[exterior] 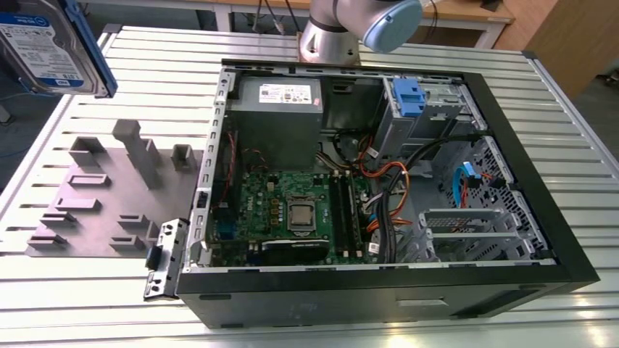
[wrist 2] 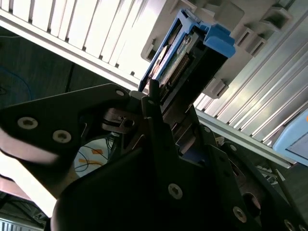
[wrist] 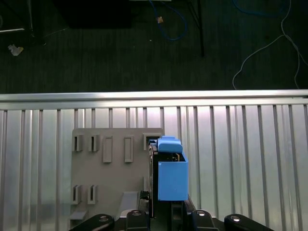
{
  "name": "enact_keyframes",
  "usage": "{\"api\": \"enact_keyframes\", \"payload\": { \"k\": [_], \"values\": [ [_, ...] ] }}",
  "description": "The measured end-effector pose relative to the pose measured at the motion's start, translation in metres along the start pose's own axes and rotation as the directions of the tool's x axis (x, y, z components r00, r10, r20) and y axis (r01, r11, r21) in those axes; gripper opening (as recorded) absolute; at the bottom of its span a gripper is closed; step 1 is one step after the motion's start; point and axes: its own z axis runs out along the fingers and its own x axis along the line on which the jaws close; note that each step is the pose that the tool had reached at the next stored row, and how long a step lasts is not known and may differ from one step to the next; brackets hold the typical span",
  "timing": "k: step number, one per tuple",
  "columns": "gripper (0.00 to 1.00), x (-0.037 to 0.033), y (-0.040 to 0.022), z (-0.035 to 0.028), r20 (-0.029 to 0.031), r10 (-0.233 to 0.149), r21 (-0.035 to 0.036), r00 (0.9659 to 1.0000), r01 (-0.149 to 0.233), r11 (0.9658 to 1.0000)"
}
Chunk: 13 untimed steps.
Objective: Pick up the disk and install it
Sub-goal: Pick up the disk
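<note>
The disk [exterior: 48, 45], silver with a white-and-blue label and blue side rails, hangs in the air at the exterior view's upper left, above the table's far left corner. In the second wrist view my gripper [wrist 2: 155, 98] is shut on the disk [wrist 2: 185, 53], its dark fingers [wrist 2: 150, 91] clamping the drive's near end. The first wrist view shows the disk [wrist: 171, 178] edge-on, blue rail toward the camera, held over the grey fixture plate [wrist: 110, 173], with the gripper [wrist: 166, 214] below it in the picture.
An open black computer case [exterior: 541, 181] lies on the slatted metal table [exterior: 87, 304], holding a motherboard [exterior: 290, 210], a grey power-supply box [exterior: 278, 98] and a blue-latched drive cage [exterior: 414, 98]. The grey fixture plate [exterior: 106, 196] has upright posts. The arm's base [exterior: 334, 36] stands behind the case.
</note>
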Motion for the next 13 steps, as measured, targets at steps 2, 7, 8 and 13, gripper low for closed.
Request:
{"api": "enact_keyframes", "payload": {
  "k": [2, 7, 8, 13],
  "values": [
    [0.35, 0.0000, 0.0000, 0.0000, 0.0000, 0.000, 0.0000, 1.0000, 0.000, 1.0000],
    [0.35, -0.0001, 0.0001, -0.0012, -0.0002, 0.000, -0.0002, 1.0000, 0.000, 1.0000],
    [0.35, -0.0001, 0.0002, -0.0020, 0.0000, 0.000, 0.0000, 1.0000, 0.000, 1.0000],
    [0.35, -0.0004, 0.0005, -0.0071, -0.0001, 0.000, 0.0000, 1.0000, 0.000, 1.0000]
  ]
}}
